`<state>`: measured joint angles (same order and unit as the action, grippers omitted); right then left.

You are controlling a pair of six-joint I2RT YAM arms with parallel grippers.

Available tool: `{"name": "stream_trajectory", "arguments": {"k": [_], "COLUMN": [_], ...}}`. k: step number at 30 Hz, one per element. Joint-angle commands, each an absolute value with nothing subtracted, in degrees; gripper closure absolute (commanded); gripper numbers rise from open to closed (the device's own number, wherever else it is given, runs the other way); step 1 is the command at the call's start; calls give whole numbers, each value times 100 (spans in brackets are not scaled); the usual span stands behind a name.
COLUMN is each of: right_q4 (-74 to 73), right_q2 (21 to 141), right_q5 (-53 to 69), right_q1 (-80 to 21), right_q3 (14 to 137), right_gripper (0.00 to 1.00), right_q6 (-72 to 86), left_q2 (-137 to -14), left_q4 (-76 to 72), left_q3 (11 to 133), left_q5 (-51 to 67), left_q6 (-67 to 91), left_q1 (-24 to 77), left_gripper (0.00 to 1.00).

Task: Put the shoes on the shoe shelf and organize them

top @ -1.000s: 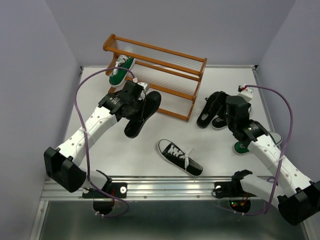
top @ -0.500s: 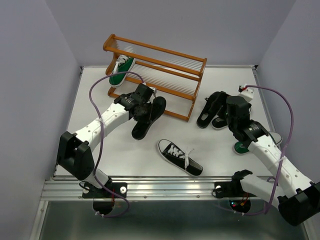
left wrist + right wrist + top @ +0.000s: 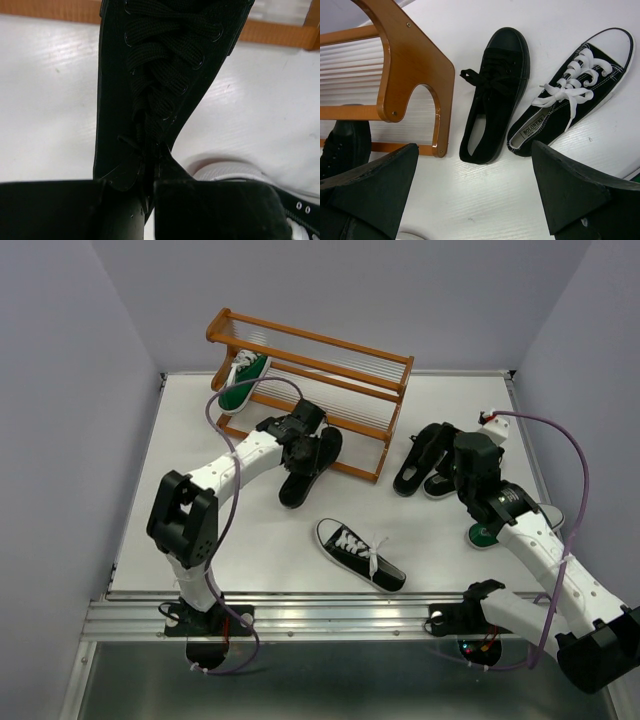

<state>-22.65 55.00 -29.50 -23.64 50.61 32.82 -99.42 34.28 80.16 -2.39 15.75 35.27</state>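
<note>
The orange-brown shoe shelf [image 3: 330,390] stands at the back, with one green sneaker [image 3: 243,380] at its left end. My left gripper [image 3: 303,452] is shut on the heel of an all-black shoe [image 3: 312,472] and holds it, toe toward the shelf's front rail [image 3: 280,36]; the shoe fills the left wrist view [image 3: 160,75]. My right gripper [image 3: 475,200] is open and empty. It hovers above the second all-black shoe [image 3: 495,95] and a black sneaker with white laces [image 3: 575,85], right of the shelf's end [image 3: 415,65]. Another black sneaker [image 3: 360,553] lies near the front.
A second green sneaker [image 3: 482,534] lies partly hidden under my right arm. The white toe of the front sneaker [image 3: 225,172] shows below the held shoe. Purple walls enclose the table on three sides.
My left arm has swung right and toward the shelf, carrying the all-black shoe along the shelf's front. The right arm and the other shoes have not moved.
</note>
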Motion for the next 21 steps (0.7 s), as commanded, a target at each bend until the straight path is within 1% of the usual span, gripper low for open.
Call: {"name": "stream_trajectory", "arguments": {"k": [1,5,8,16,21], "right_q4": [-2276,-2285,-2285,-2285,-2311], "right_q2": [5361,5370,5388,5449,5388], "right_q5": [-3138,-3164,-3155,-3138,-3146], "right_q1": [-2355,-2355,-2355,-2355,-2355], "right_q3": [5115,5115,5133,5159,5142], "right_gripper": [0,0,0,0,0], "right_q6": [3278,3278,3296,3261,3278], "left_q2": [-10097,-10493,-10722,-11126,-11162], "left_q4": [2970,3059,3015,2857,2594], "left_q3": [8884,9561,9790,10134,10099], "left_q5": [-492,-457,-431,-413,-343], "left_q6": [1617,1582,1573,1617,1705], "left_q1": [3542,3542,3542,3551,3551], "left_gripper": [100,100,100,100,100]}}
